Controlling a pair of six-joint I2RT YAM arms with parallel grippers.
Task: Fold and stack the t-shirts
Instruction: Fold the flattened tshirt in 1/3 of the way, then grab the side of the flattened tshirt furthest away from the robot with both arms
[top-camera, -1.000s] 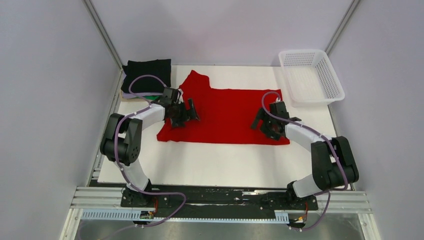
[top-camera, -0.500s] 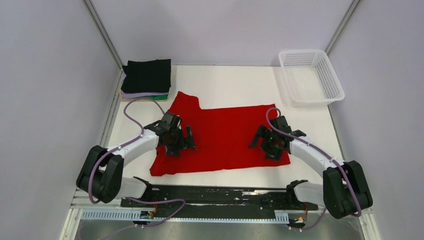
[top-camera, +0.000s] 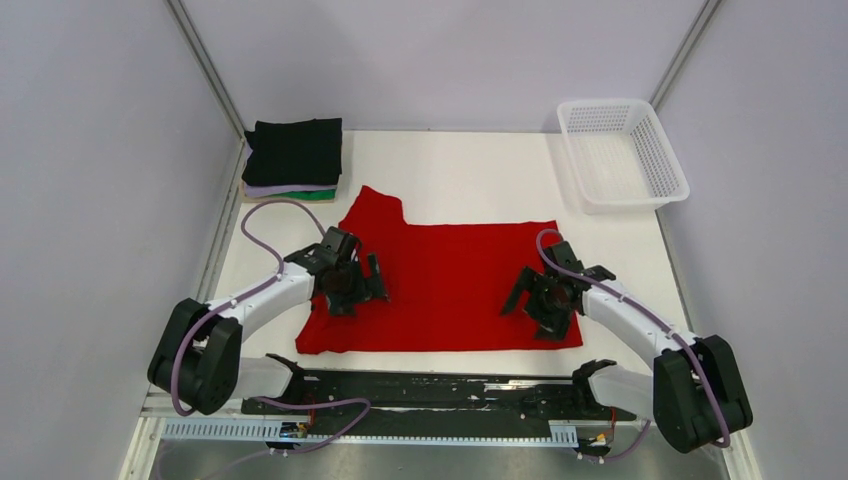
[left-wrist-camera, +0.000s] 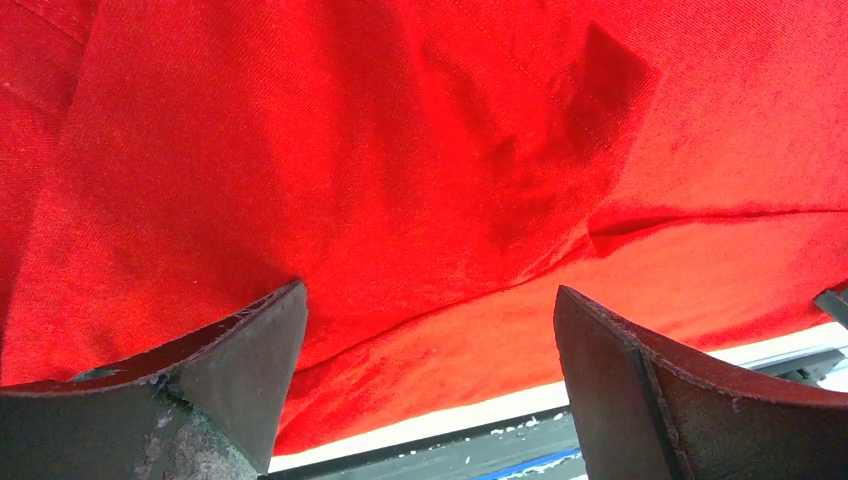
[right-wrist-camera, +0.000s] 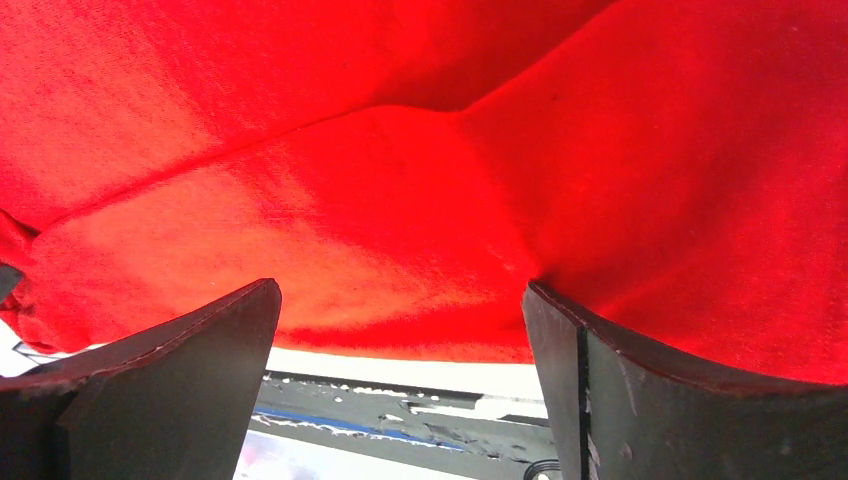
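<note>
The red t-shirt (top-camera: 440, 285) lies spread on the near half of the bench (top-camera: 460, 160), a soft, fine-knit cloth in a rough rectangle. One sleeve juts toward the far left, and the near hem lies close to the bench's front edge. Up close it shows shallow creases and a doubled-over edge. In the far left corner sits a neat stack of folded t-shirts (top-camera: 293, 160), black on top, pale lilac and green beneath.

Both arms reach forward low, elbows out. The left tool (top-camera: 356, 285) hangs over the shirt's left part and the right tool (top-camera: 541, 300) over its right part, each with dark jaws spread wide and nothing pinched between them.

The bench is matte white. A white plastic mesh basket (top-camera: 622, 150) stands at its far right corner, and plain pale walls close it in.
</note>
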